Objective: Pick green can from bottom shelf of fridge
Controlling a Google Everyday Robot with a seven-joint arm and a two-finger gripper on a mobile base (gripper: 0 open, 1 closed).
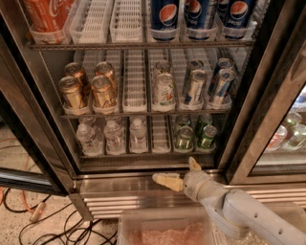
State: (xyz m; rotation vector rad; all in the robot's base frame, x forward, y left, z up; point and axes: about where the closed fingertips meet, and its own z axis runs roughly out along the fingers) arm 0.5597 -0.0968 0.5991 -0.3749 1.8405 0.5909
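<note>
The fridge (28, 110) stands open in the camera view. Its bottom shelf (160, 133) holds small water bottles (114, 136) on the left and green cans on the right. The front right green can (207, 136) is shiny green with a silver top; a paler green can (184, 138) stands beside it, and two more stand behind them. My gripper (173, 168) is open and empty, below and in front of the shelf, over the steel sill. One tan finger (167, 181) points left; the other (193, 164) points up toward the cans.
The middle rack holds gold cans (103, 91), a whitish can (164, 91) and blue cans (217, 86). The top rack holds Pepsi cans (165, 14) and a red Coca-Cola can (45, 14). A translucent bin (162, 229) sits below. Cables (33, 220) lie on the floor at left.
</note>
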